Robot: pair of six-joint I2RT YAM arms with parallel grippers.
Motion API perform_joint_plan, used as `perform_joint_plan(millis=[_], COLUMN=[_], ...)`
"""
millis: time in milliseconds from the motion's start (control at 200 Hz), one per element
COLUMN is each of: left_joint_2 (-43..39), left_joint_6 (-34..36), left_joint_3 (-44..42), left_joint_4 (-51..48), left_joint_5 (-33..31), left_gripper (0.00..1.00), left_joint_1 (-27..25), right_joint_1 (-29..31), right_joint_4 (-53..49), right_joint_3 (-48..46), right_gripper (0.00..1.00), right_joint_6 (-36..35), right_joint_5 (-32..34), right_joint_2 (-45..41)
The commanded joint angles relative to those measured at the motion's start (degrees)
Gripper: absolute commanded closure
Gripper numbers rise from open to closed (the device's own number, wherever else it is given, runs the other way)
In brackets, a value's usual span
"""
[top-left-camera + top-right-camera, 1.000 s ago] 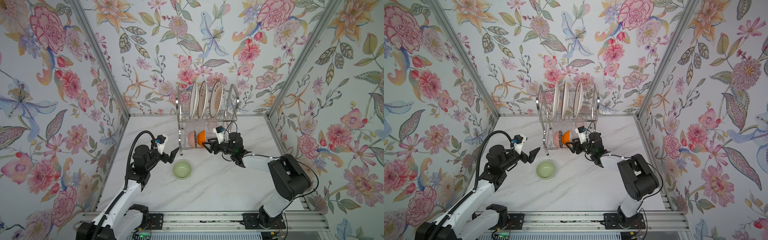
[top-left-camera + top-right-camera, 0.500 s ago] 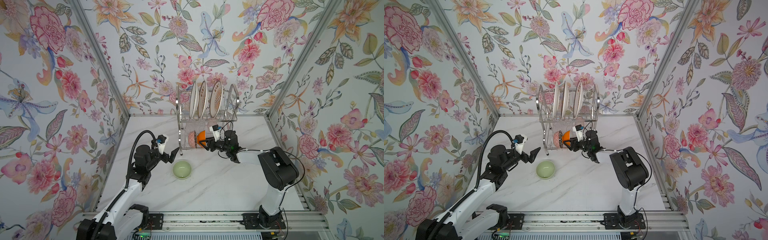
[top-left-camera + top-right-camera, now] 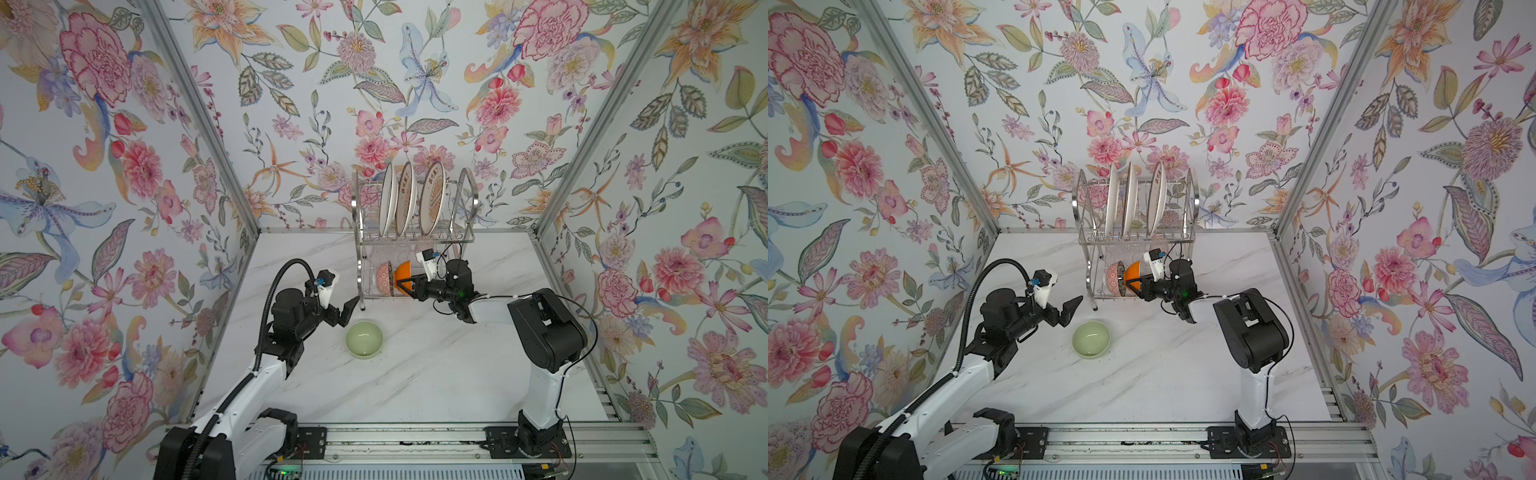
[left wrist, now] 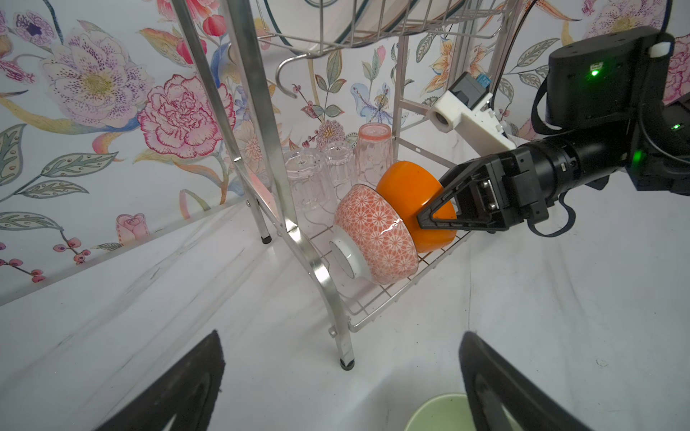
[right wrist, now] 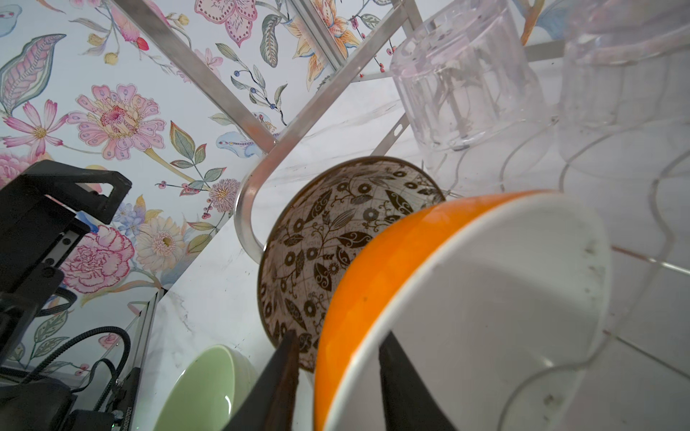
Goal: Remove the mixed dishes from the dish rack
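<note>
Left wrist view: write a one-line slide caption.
Right gripper straddles the orange bowl rim, beside the patterned bowl on the dish rack lower shelf, cups behind.

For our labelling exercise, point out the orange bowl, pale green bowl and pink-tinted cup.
orange bowl (image 4: pixel 405 188): left wrist view, outer wall.
pale green bowl (image 3: pixel 364 338): in a top view, inside.
pink-tinted cup (image 4: pixel 374 149): left wrist view, side wall.

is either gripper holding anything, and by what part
Left gripper: open, empty. Right gripper straddles the rim of the orange bowl, one finger inside, one outside; whether it's clamped cannot be told.
</note>
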Motion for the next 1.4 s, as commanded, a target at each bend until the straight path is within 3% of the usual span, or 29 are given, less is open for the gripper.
perform_joint_plan(millis=[0, 591, 906, 1391], left_joint_2=[0.3, -0.5, -0.8, -1.1], left_joint_6=[0.0, 0.4, 0.5, -0.1], left_joint_3=[1.4, 1.1, 1.1, 1.9], left_joint_4=[0.8, 0.6, 0.5, 0.3], left_joint_5=[-0.7, -2.3, -3.0, -4.8], left_gripper=[0.01, 0.01, 0.01, 0.01], left_joint_1=[-0.5, -0.6, -0.5, -0.5], right_joint_1=[-0.7, -2.0, -2.8, -3.4], right_joint_4=[2.3, 9.6, 13.2, 20.8], right_joint_3=[1.4, 0.2, 1.1, 1.9], right_gripper=[0.67, 0.85, 1.0, 1.0], right_joint_6=[1.2, 4.9, 6.9, 11.9], right_joint_5=[-1.5, -3.6, -5.4, -6.3], right_joint_2=[1.0, 1.9, 2.9, 3.5])
